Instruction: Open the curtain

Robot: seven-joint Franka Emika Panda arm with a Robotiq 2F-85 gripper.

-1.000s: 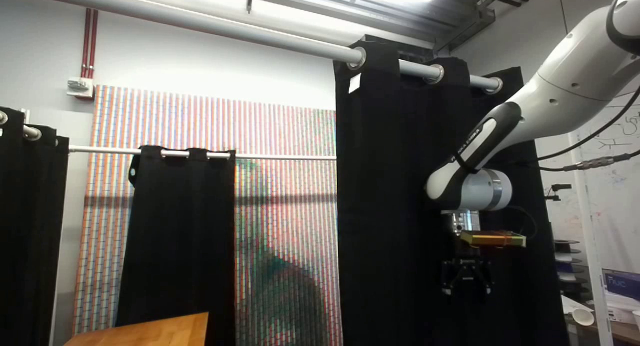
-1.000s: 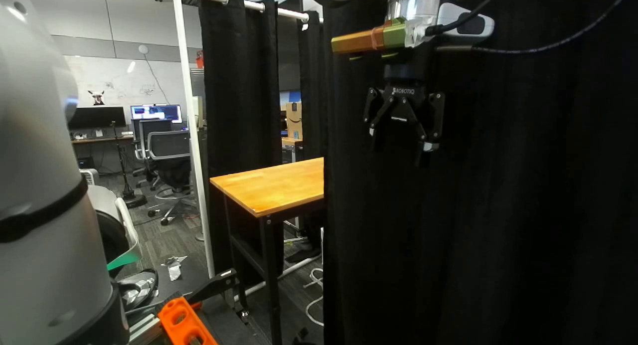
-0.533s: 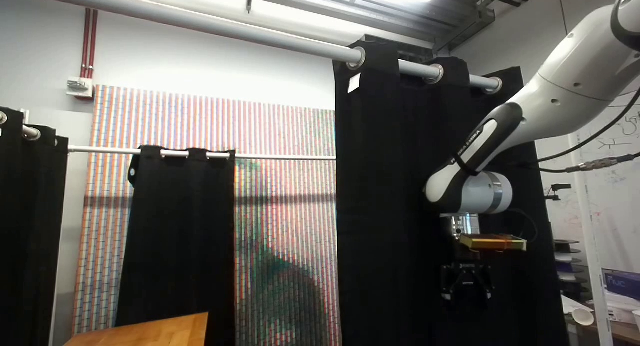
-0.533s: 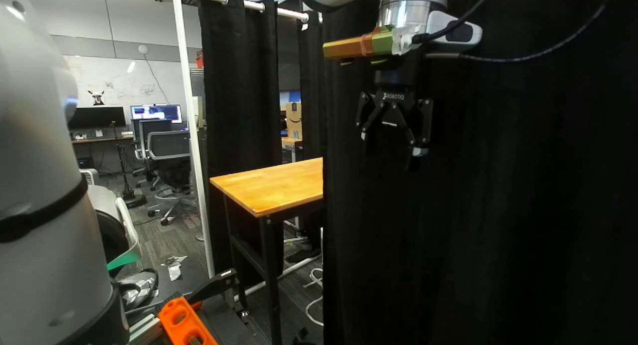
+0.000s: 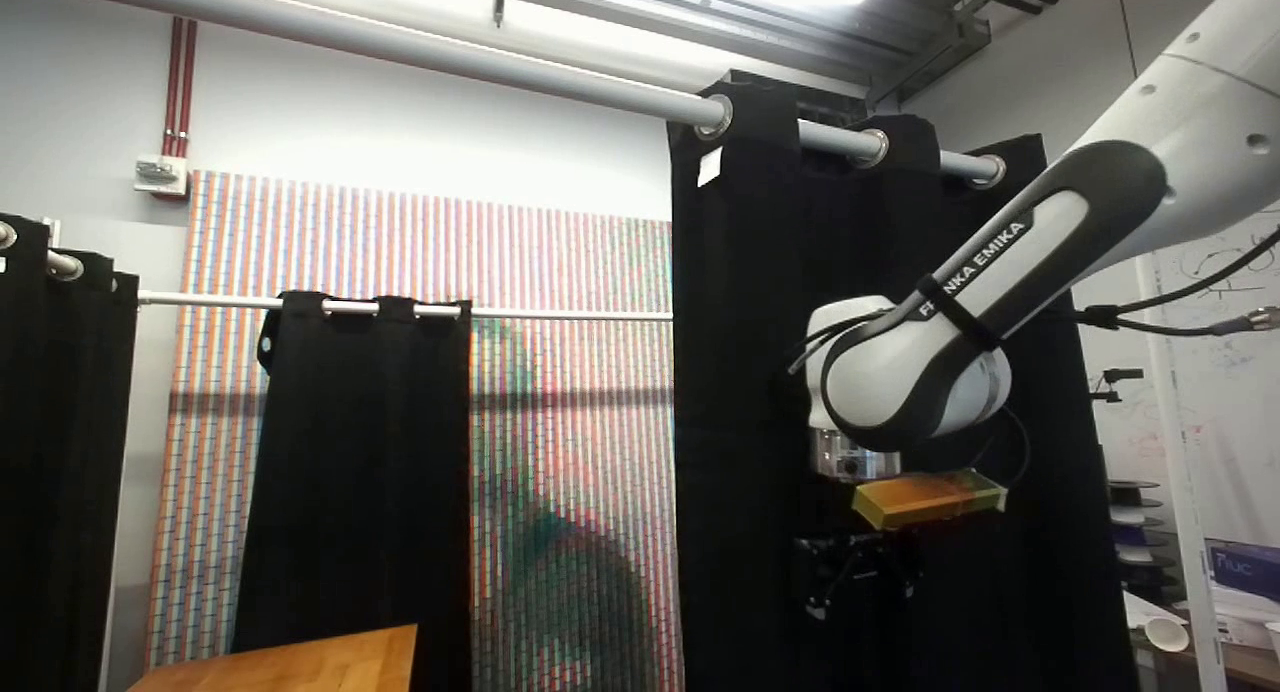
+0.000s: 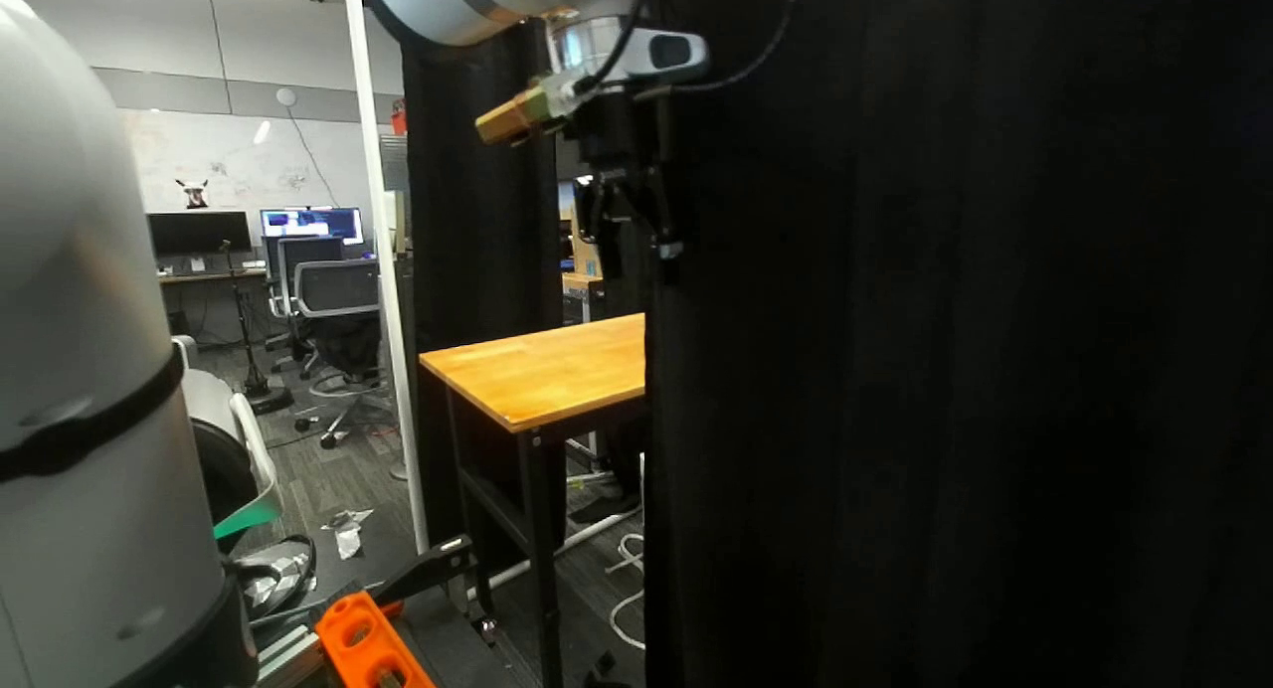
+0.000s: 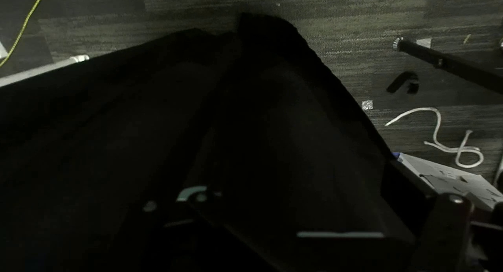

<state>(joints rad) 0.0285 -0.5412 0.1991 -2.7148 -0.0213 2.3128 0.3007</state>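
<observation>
The large black curtain hangs in folds from a white rail in an exterior view (image 5: 745, 372); it also fills the right side of an exterior view (image 6: 895, 370) and the middle of the wrist view (image 7: 283, 118). My gripper (image 6: 637, 258) is open at the curtain's free side edge, with its fingers spread and pointing down. It also shows against the black cloth (image 5: 864, 600). In the wrist view, the cloth edge runs down close to the right finger (image 7: 408, 193); the left one is very dark. I cannot tell whether cloth lies between the jaws.
A wooden table (image 6: 537, 375) stands beyond the curtain edge. A white pole (image 6: 383, 270) and another black curtain (image 6: 482, 211) stand behind the arm. An orange clamp (image 6: 368, 643) lies near the robot base. A white cord (image 7: 438, 126) lies on the floor.
The gripper has moved from in front of the curtain's face to its free side edge and has turned about its vertical axis. It stays open. The curtain has not visibly moved.
</observation>
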